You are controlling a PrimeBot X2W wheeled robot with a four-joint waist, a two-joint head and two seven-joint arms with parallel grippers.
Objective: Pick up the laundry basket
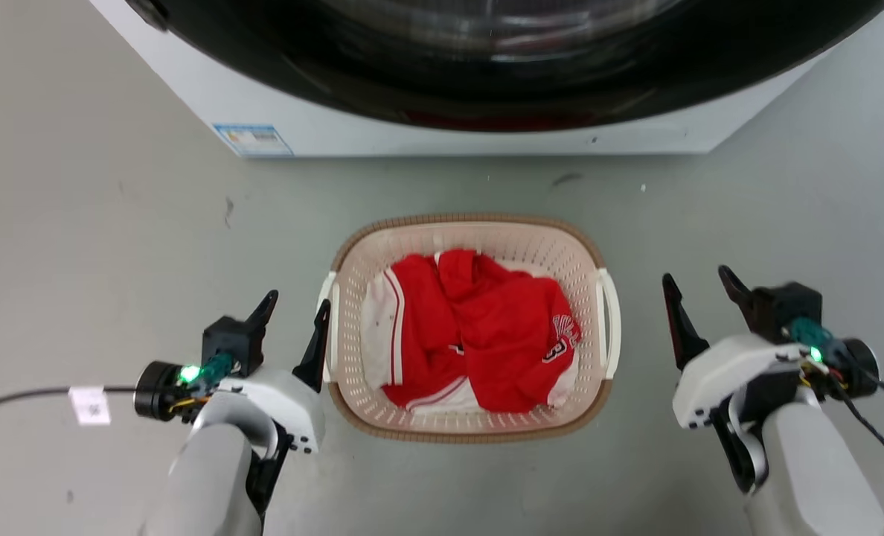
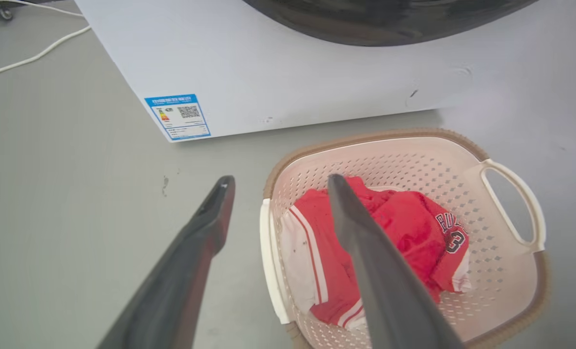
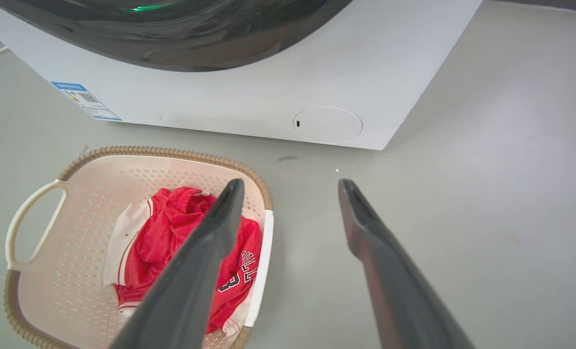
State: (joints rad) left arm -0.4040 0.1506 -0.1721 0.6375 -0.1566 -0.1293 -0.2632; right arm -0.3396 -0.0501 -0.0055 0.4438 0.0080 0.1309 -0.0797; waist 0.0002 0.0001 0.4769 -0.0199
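The laundry basket (image 1: 570,251) (image 2: 414,160) (image 3: 99,172) stands on the grey floor in front of the washing machine, cream with a brown woven-look rim and white side handles. Red and white clothes (image 1: 479,339) lie inside it. My left gripper (image 1: 297,309) (image 2: 278,183) is open just beside the basket's left handle (image 1: 330,327), its inner finger close to the handle. My right gripper (image 1: 699,281) (image 3: 292,183) is open to the right of the right handle (image 1: 610,320), a short gap away. Both grippers hold nothing.
The white washing machine (image 1: 427,138) with its dark round door stands just behind the basket. A blue label (image 1: 253,139) is on its lower left front. A black cable (image 1: 18,398) runs from my left wrist at the left. Bare grey floor lies on both sides.
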